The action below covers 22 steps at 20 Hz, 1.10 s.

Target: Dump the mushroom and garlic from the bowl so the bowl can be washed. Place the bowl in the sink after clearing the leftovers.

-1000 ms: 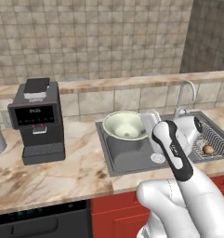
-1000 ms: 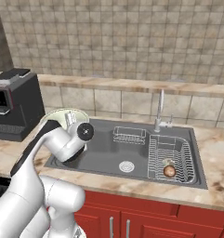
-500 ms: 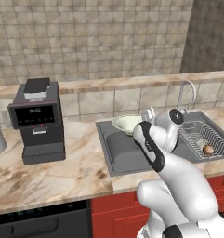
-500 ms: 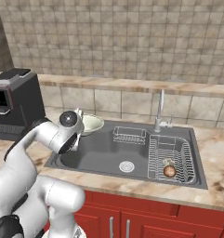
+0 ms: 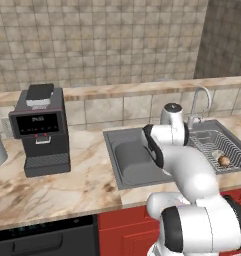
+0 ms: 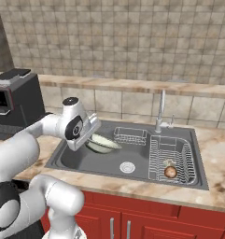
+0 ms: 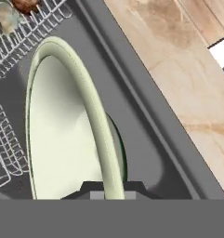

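We record the hand [image 7: 107,188] clamped on the rim of the bowl [image 7: 62,139]; in the hand view the two dark tips sit on either side of the pale green rim, one inside the bowl and one outside it. The bowl is tilted and its inside looks bare. From the right base view the hand [image 6: 92,135] is down inside the sink [image 6: 81,161], near the basin's left end, with the bowl [image 6: 102,144] hanging from it just above the dark basin floor; we cannot tell whether the bowl touches the floor. The round drain [image 6: 127,166] lies just to the right of the bowl, apart from it.

At the right end of the sink a wire rack [image 6: 172,156] rests in the basin. The mushroom [image 6: 170,172], brown, sits in the near part of this rack, and a paler lump touching it at its far side we take to be the garlic [image 6: 166,163], though it is small and hard to make out. A smaller wire rack [image 6: 130,136] stands against the sink's back wall, and the curved tap [image 6: 160,112] rises from the back edge behind the two racks.

On the counter [image 5: 67,185], left of the sink, a black coffee machine [image 5: 40,130] stands against the tiled back edge
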Motion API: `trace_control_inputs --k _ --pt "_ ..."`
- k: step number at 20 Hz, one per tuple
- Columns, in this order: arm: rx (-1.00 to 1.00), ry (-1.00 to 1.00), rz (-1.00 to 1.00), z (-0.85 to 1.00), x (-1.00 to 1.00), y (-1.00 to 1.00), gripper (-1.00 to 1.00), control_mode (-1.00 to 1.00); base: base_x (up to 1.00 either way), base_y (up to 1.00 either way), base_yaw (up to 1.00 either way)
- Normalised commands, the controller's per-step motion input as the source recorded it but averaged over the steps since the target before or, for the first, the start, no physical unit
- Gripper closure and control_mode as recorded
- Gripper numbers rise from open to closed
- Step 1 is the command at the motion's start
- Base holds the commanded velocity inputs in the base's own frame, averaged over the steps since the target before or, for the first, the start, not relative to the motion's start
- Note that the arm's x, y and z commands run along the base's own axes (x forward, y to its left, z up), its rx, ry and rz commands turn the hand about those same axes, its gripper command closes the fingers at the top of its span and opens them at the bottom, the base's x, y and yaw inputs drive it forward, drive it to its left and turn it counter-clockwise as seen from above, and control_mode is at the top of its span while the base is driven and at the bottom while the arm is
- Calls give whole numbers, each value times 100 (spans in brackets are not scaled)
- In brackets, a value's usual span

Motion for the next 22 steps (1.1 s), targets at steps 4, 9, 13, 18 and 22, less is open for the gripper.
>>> trace_control_inputs --k 4,9,13,18,22 --pt "16 14 -15 -1 2 -22 100 -100 0 0 0" --pt "4 0 -4 -39 5 -13 100 -100 0 0 0" --pt "4 4 -5 -57 16 -32 100 -100 0 0 0" --pt "1 13 -4 -29 4 -8 100 -100 0 0 0" --pt "0 17 -8 -58 23 0 100 -100 0 0 0"
